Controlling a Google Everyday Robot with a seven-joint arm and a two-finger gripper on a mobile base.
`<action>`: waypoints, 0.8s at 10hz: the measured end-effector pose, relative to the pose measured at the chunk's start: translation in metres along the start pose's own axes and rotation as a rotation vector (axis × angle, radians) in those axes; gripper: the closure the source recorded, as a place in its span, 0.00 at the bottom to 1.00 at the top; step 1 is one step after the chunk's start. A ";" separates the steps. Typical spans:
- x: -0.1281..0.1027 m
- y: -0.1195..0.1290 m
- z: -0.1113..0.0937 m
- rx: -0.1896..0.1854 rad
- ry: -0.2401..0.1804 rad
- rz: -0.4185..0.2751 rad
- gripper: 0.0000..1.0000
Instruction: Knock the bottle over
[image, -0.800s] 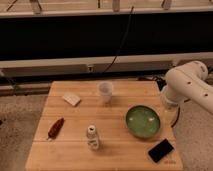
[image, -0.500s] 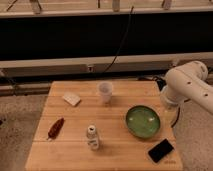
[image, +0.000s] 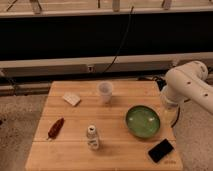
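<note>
Small pale bottle (image: 92, 138), round whitish cap, standing upright at lower centre on the wooden plank table (image: 75, 120). Translucent plastic cup (image: 105, 92) behind it, glossy green bowl (image: 143, 121) to the right, flat black phone (image: 161, 150) lower right. Smooth white arm (image: 187, 85) cut off at the right edge; gripper in view at its lower end, but its grip can't be told

arm (image: 190, 82): white and bulky, entering from the right edge of the view at mid-height
upper part: slants from the right edge up and leftward to a rounded joint (image: 181, 76)
lower link (image: 170, 101): short and rounded, turned downward below that joint
gripper: in view at the end of the lower link, above the table; its grip cannot be told
</note>
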 end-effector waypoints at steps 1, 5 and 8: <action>0.000 0.000 0.000 0.000 0.000 0.000 0.20; 0.000 0.000 0.000 0.000 0.000 0.000 0.20; -0.003 0.002 0.001 0.000 0.004 -0.008 0.20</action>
